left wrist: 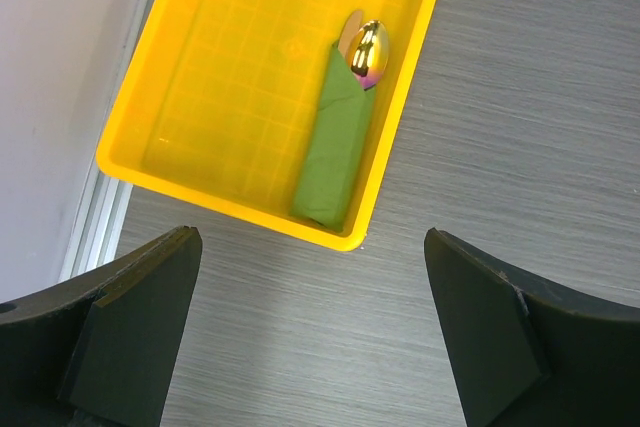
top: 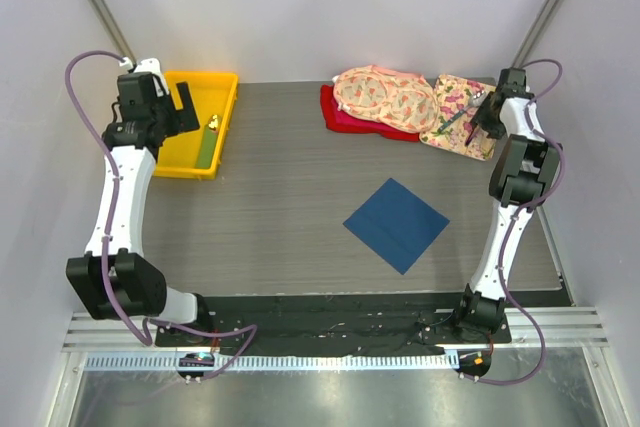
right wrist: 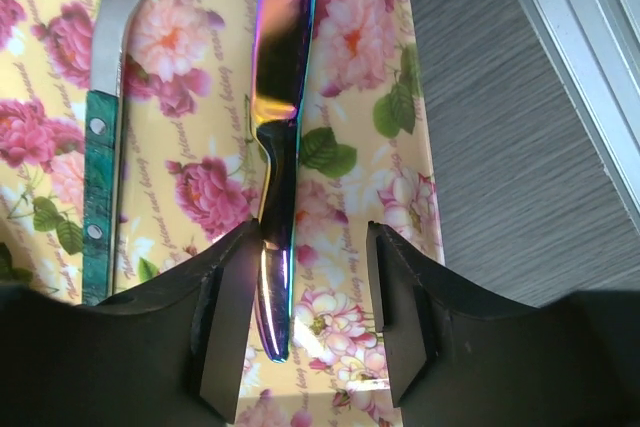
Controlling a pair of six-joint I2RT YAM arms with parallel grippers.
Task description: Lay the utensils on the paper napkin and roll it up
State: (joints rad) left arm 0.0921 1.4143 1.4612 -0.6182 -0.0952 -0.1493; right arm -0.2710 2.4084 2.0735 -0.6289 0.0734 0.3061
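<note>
The right gripper hangs low over a floral cloth, its jaws partly apart. A knife with a purple, rainbow-sheened blade lies on the cloth. Its handle runs between the fingers, against the one on the view's left and clear of the other. Beside it lies a green-handled utensil with a silver head. Grey table shows past the cloth's edge.

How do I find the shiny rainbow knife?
Go to the table's far right corner, where a yellow cloth with pink roses lies. The knife lies on it, between the fingers of the right hand. Its neighbour has a green handle; the knife shimmers purple and gold all over.
</note>
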